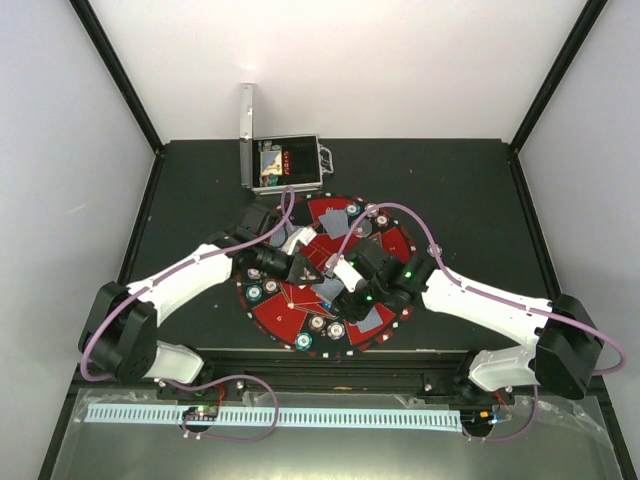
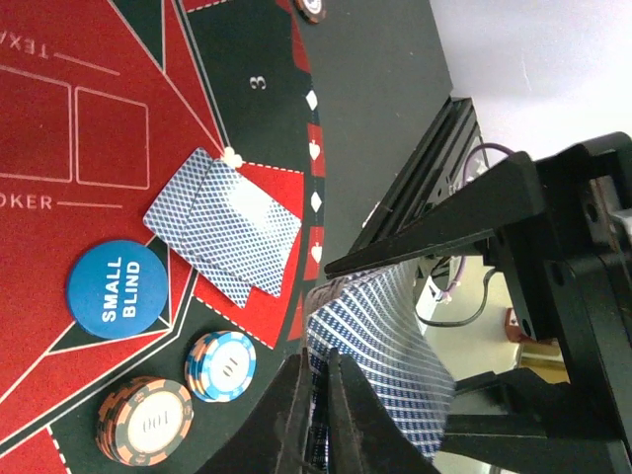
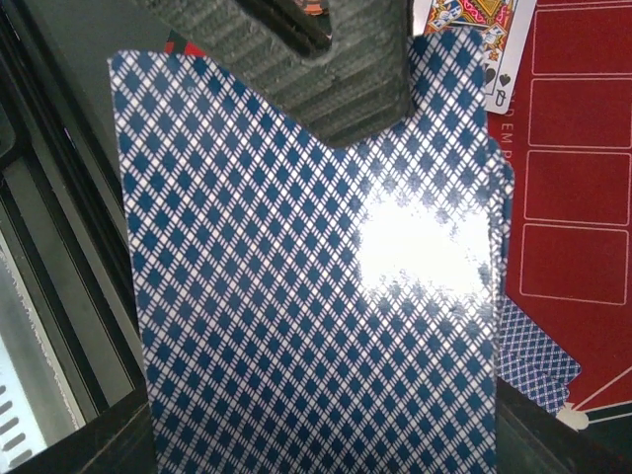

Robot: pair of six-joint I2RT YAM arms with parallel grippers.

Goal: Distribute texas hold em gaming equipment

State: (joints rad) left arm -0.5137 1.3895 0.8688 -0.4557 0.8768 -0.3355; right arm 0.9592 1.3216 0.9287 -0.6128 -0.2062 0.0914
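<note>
My right gripper (image 1: 337, 272) is shut on a deck of blue-backed playing cards (image 3: 306, 296), which fills the right wrist view and hides its fingers. My left gripper (image 2: 319, 357) meets the deck (image 2: 380, 346) from the other side, its jaws pinched on the edge of one card above the middle of the mat. Two dealt cards (image 2: 222, 232) lie face down on a red wedge. A blue "small blind" disc (image 2: 117, 288), a teal chip stack (image 2: 221, 365) and a brown-red chip stack (image 2: 144, 420) sit beside them.
The round red-and-black mat (image 1: 283, 318) has chips (image 1: 256, 293) round its rim and more card pairs (image 1: 335, 220). A face-up queen (image 3: 474, 35) lies near the mat's middle. The open silver case (image 1: 285, 165) stands behind it. A metal rail (image 1: 300, 362) runs along the near edge.
</note>
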